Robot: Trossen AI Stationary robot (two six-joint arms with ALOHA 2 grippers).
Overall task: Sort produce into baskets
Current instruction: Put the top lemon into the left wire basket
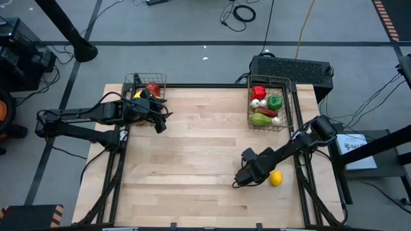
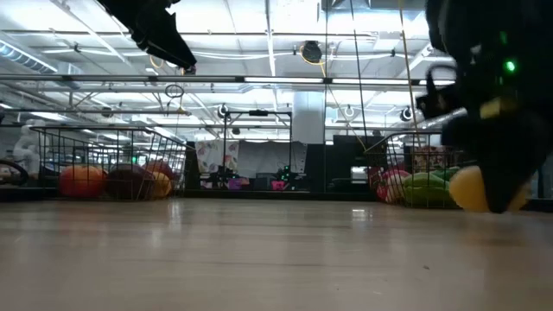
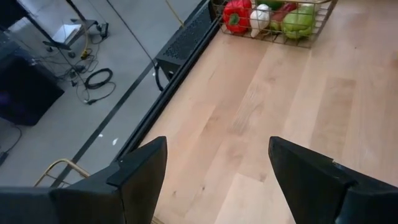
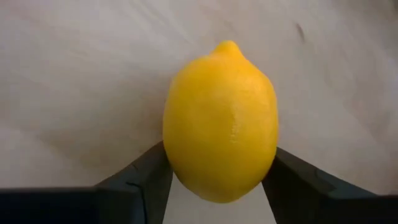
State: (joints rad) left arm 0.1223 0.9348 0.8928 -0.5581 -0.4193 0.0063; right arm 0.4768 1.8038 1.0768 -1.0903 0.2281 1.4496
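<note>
From above, the right hand [image 1: 268, 178] is low on the tabletop [image 1: 192, 160], right at a yellow lemon [image 1: 276, 178]. The left hand [image 1: 154, 110] hangs by the left basket [image 1: 144, 86], which has fruit in it. The right basket [image 1: 270, 102] holds peppers and garlic.

From table height, the lemon [image 2: 471, 187] sits on the wood, with the dark right arm right by it. Both baskets show far back.

The left wrist view shows that hand's two fingers [image 3: 143, 171] wide apart with nothing between them.

The right wrist view shows the lemon [image 4: 221, 121] between the two fingers [image 4: 149, 171], one on each side. They touch it or almost touch it. I cannot tell if the squeeze is tight yet.

I think the step is grabbing a loose lemon. Next, the hand needs a firm hold, then a lift, then a trip across to the left basket with the fruit.
</note>
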